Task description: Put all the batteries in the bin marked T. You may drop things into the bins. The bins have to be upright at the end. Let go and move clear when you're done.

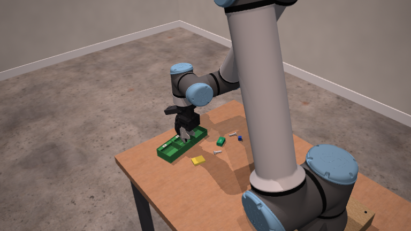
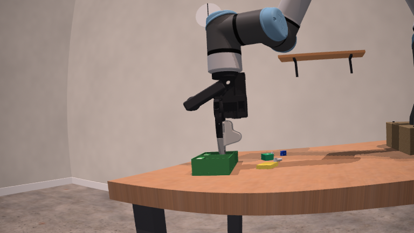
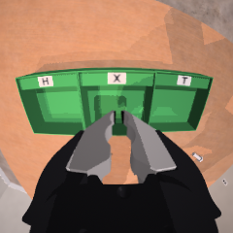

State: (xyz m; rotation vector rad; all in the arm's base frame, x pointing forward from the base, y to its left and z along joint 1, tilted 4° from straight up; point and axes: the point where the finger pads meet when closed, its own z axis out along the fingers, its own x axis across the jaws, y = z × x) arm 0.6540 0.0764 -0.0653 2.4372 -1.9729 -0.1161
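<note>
A green bin (image 1: pixel 181 144) with three compartments stands upright on the table; it also shows in the side view (image 2: pixel 214 163). In the wrist view the labels read H (image 3: pixel 45 81), X (image 3: pixel 116 78) and T (image 3: pixel 183 81). All three compartments look empty. My gripper (image 3: pixel 117 112) is shut, and I see nothing between the fingers. Its fingertips (image 2: pixel 221 150) reach down to the rim over the middle compartment X. Two small silver cylindrical pieces (image 1: pixel 232 133) (image 1: pixel 217 152) lie on the table beyond the T end. One of them shows in the wrist view (image 3: pixel 196 155).
A green block (image 1: pixel 220 140), a small blue cube (image 1: pixel 240 138) and a flat yellow block (image 1: pixel 198 160) lie on the table near the bin. The table's curved edge is close behind the bin. A wall shelf (image 2: pixel 321 55) hangs at the back.
</note>
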